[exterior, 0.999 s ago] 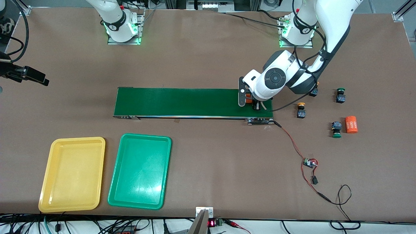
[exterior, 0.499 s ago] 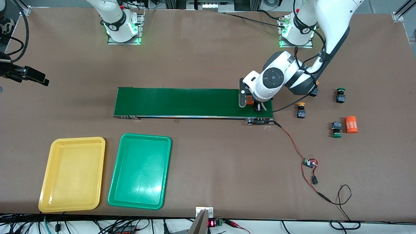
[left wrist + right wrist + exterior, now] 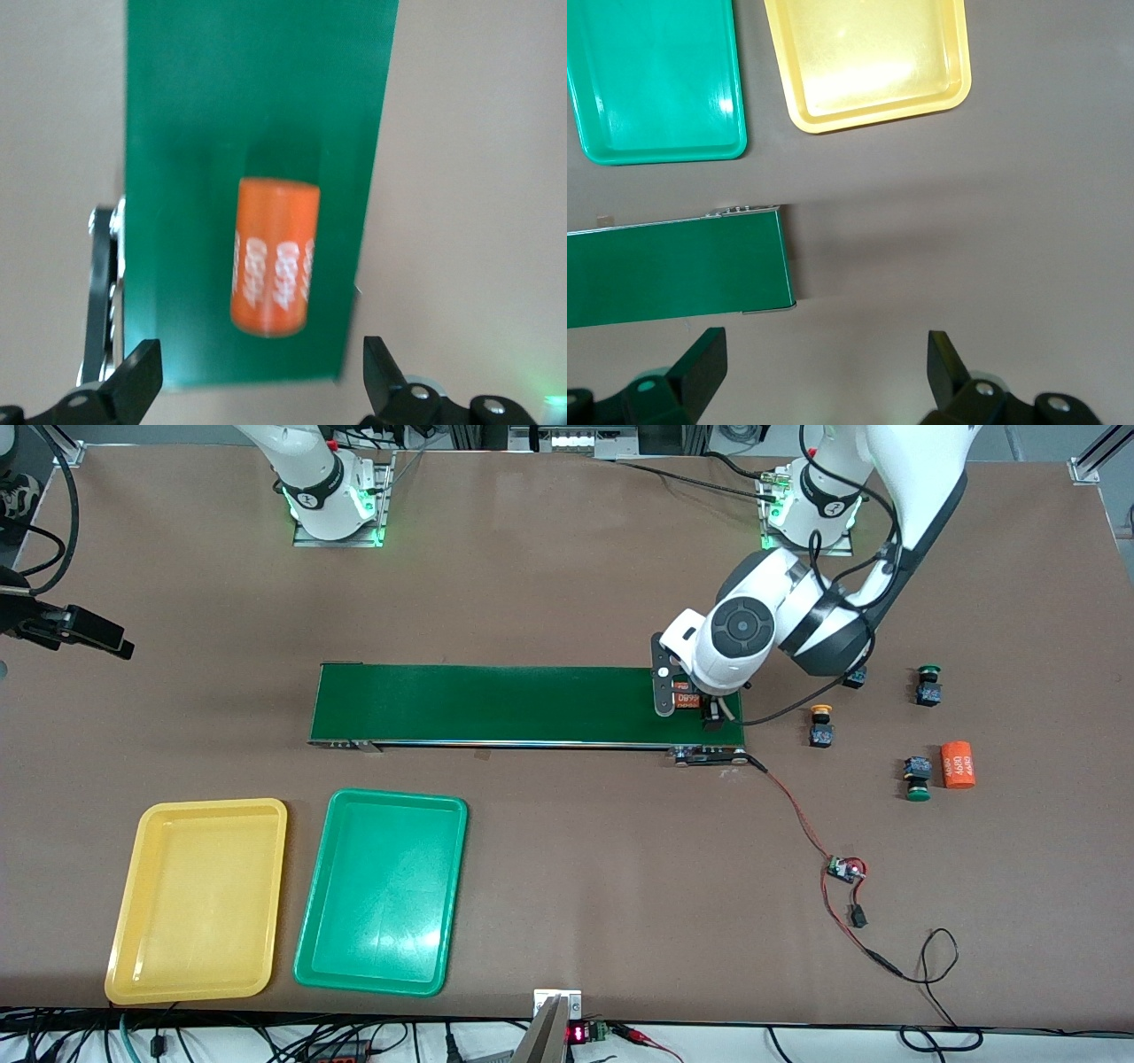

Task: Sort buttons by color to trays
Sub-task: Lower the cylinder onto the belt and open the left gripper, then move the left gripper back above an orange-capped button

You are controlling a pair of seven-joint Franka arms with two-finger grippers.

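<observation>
Buttons: four small push-button switches with black-and-blue bodies and round mushroom caps sit on the brown tabletop at the left arm's end; none is in a tray.
Left gripper (image 3: 261, 390): over the conveyor's end nearest the left arm, its two dark fingers spread wide apart and gripping nothing.
Orange cylinder on belt (image 3: 273, 257): smooth and round-sided, printed with white digits, lying on its side on the belt below the left gripper's spread fingers, clear of both.
Conveyor belt (image 3: 496, 704): long, flat, dark green strip with a matte surface and metal rollers at its ends, in the middle of the table.
Nearest yellow button (image 3: 821, 725): just off the belt's end, cap yellow.
Second yellow button (image 3: 856, 677): mostly hidden by the left arm; its cap colour cannot be made out here.
Green buttons: one (image 3: 928, 685) farther from the front camera, one (image 3: 916, 778) lying tipped over, nearer to it.
Second orange cylinder (image 3: 958, 764): on its side just beside the tipped green button.
Right gripper (image 3: 824, 376): waiting high above bare table near the belt's other end, fingers spread wide, holding nothing.
Green tray (image 3: 383, 891): shallow, glossy plastic rectangle with rounded corners, nearer the front camera than the belt.
Yellow tray (image 3: 199, 898): same shape, just beside the green one.
</observation>
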